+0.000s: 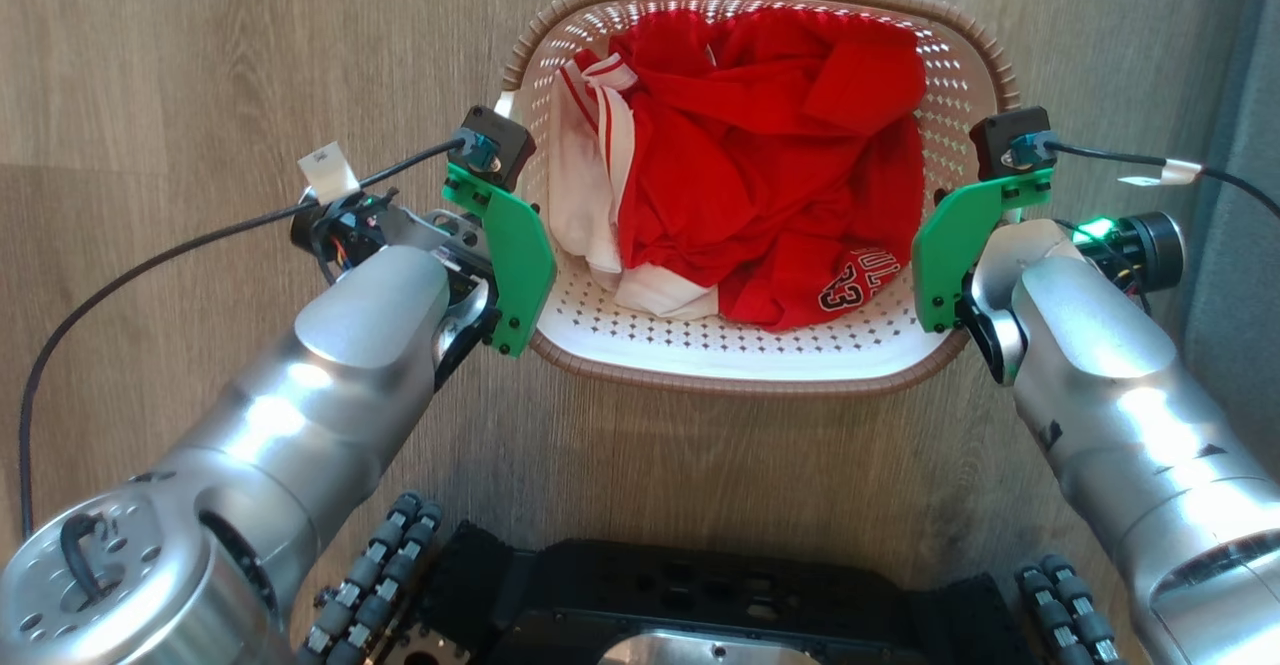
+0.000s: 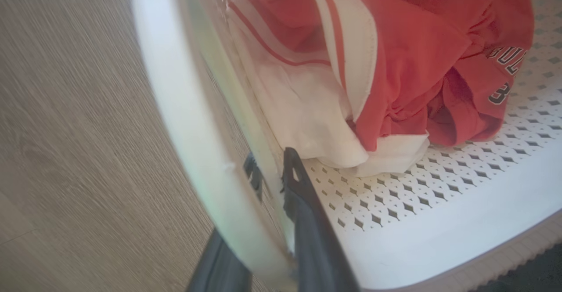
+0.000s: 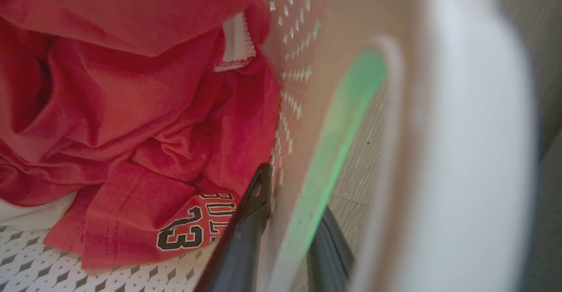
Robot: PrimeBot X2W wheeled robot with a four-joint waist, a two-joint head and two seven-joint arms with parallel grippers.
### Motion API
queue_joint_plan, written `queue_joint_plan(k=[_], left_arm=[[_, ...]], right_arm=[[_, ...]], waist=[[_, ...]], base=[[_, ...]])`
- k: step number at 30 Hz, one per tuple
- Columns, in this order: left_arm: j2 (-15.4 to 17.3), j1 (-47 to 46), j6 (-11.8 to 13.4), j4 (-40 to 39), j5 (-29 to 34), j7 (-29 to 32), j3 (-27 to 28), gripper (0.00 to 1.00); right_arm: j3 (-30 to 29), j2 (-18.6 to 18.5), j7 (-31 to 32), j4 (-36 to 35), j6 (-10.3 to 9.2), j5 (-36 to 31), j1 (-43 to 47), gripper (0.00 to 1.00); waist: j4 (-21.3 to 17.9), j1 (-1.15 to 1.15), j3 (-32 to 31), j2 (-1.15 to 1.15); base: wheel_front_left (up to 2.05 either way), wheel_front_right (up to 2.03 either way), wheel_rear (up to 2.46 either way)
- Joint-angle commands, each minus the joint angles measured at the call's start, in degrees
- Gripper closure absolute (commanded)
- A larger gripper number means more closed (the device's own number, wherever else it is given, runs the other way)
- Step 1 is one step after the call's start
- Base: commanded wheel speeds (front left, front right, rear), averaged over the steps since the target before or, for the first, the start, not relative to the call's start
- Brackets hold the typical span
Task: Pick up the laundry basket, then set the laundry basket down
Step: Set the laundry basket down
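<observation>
Two side walls of the laundry basket, upper centre in the head view over the wood floor, are what we pinch, left gripper and right gripper each straddling one; uneven lifting may slip them or spill the clothes

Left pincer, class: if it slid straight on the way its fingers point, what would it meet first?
The left pincer straddles the laundry basket wall. Its inner finger would probably meet the white garment lying just ahead of its tip, though depth is unclear.
</observation>
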Motion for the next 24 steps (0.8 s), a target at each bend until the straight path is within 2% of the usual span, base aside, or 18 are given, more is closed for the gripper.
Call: queue_joint_plan(k=[1,6,7,8,9,12,24], left_arm=[[-0.65,-0.41,-0.92,-2.09,0.27,-0.56,-0.23,1.00],[-0.65,-0.76,-0.92,-1.62,0.14,-0.93,-0.24,1.00],[-0.65,-0.88,-0.89,-1.25,0.15,-1.18,-0.24,0.91],[-0.65,-0.95,-0.68,-0.84,0.01,-1.53,-0.24,0.23],[-0.65,-0.92,-0.40,-0.46,-0.29,-1.64,-0.24,0.00],[-0.65,-0.79,0.41,0.16,-1.48,-1.15,-0.20,0.00],[-0.65,-0.10,1.04,0.99,-0.99,-0.56,-0.24,0.00]], right_arm=[[1.63,2.65,-0.78,-0.70,0.42,-1.40,1.51,1.00],[1.11,2.65,-1.07,0.37,0.42,-1.71,1.01,1.00],[0.66,2.65,-0.92,0.99,0.42,-1.84,0.81,1.00],[0.32,2.65,-0.89,1.64,0.42,-2.27,0.57,0.50],[-0.36,2.65,-0.70,2.55,0.42,-2.61,0.32,0.00],[-1.25,2.65,-1.33,3.50,0.42,-3.48,-0.04,0.00],[-2.81,2.65,-2.19,4.80,0.42,-5.18,0.17,0.00]], waist=[[0.08,0.00,0.08,0.00],[0.39,0.00,0.38,0.00],[0.43,0.00,0.41,0.00],[0.44,0.00,0.43,0.00],[0.41,0.00,0.42,0.00],[0.50,0.00,0.40,0.00],[0.74,0.00,-1.38,0.00]], base=[[0.00,0.00,0.00],[0.00,0.00,0.00],[0.00,0.00,0.00],[0.00,0.00,0.00],[0.00,0.00,0.00],[0.00,0.00,0.00],[0.00,0.00,0.00]])
